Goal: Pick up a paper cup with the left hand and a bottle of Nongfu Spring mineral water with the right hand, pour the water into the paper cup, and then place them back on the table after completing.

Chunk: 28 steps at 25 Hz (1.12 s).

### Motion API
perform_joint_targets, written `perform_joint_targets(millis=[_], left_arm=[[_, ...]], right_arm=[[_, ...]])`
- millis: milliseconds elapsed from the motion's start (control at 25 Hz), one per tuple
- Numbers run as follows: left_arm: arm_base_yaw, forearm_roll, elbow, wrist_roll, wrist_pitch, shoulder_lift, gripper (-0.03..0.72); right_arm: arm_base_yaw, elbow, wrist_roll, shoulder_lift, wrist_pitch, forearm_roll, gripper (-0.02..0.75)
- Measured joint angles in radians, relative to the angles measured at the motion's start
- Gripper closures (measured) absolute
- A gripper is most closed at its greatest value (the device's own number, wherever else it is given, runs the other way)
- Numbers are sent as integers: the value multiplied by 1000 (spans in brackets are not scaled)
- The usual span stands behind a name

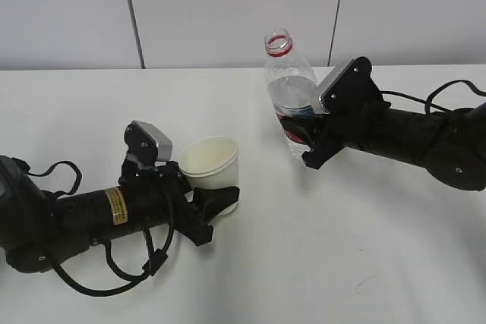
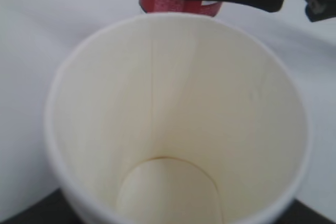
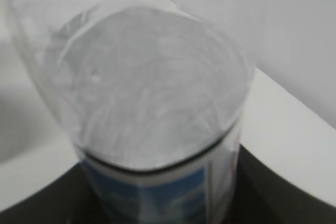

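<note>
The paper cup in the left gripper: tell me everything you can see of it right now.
The paper cup is plain cream-white paper with a rolled rim and a faint side seam inside. It looks empty and dry; its round bottom shows bare in the left wrist view. It stands roughly upright, mouth open, low over the table or on it. The left gripper clamps its lower wall. The bottle stands apart, to its right.

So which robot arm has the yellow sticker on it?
The left hand, the arm holding the paper cup. Its yellow sticker sits on the black forearm. The right hand, holding the bottle, shows no sticker.
</note>
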Motion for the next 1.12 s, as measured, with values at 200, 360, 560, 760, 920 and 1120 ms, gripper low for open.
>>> perform_joint_targets(millis=[200, 360, 560, 760, 920, 1120], left_arm=[[-21, 49, -31, -24, 0, 0, 311], [-38, 59, -40, -26, 0, 0, 311], [-39, 64, -48, -26, 0, 0, 311], [-39, 90, -48, -26, 0, 0, 311], [-39, 96, -49, -26, 1, 0, 311], [-39, 134, -80, -26, 37, -7, 311]], right_arm=[[0, 0, -99, -13, 45, -2, 359], [0, 0, -176, -14, 57, -2, 360], [0, 0, -329, -14, 61, 48, 360], [0, 0, -529, -14, 63, 177, 360], [0, 0, -612, -14, 63, 198, 361], [0, 0, -705, -14, 63, 201, 361]])
